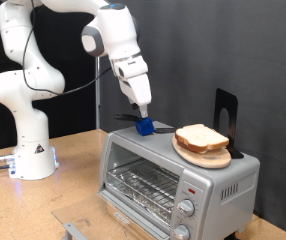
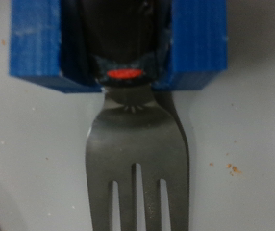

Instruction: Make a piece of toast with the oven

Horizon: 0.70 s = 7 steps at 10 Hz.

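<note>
Toast sits on a round wooden plate atop the oven, whose door is open, in the exterior view; the gripper reaches a blue block beside it. Wrist view: fork emerging from the blue block; whether the fingers are spread or closed cannot be told.

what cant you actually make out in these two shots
- Claw, exterior view: too small to tell whether its fingers grip the blue block.
- Fork, wrist view: handle hidden inside the block; tines cut off by the edge.
- Oven, exterior view: lower edge cropped.
</note>
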{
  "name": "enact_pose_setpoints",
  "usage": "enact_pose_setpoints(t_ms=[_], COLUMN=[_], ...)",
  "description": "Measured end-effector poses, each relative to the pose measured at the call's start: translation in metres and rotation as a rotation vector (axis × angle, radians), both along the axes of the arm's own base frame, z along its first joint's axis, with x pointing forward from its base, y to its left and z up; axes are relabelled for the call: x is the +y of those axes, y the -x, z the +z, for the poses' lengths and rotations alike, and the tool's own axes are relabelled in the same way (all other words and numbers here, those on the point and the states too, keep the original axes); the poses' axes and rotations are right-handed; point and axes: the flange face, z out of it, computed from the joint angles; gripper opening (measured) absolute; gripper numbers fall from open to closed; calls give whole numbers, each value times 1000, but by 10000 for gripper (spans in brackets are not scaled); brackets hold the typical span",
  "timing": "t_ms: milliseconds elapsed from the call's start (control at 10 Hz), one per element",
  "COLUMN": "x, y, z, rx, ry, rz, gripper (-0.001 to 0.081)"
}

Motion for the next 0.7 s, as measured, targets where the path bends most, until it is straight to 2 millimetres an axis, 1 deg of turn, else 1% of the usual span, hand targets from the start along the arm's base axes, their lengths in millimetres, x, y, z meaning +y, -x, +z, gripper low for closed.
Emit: enact_pose_setpoints(t_ms=[400, 700], x=[4, 7], y=[2, 4], z=[-19, -27], rx=[1, 4], ry=[-8, -6], rz=[10, 11], gripper=[800, 800])
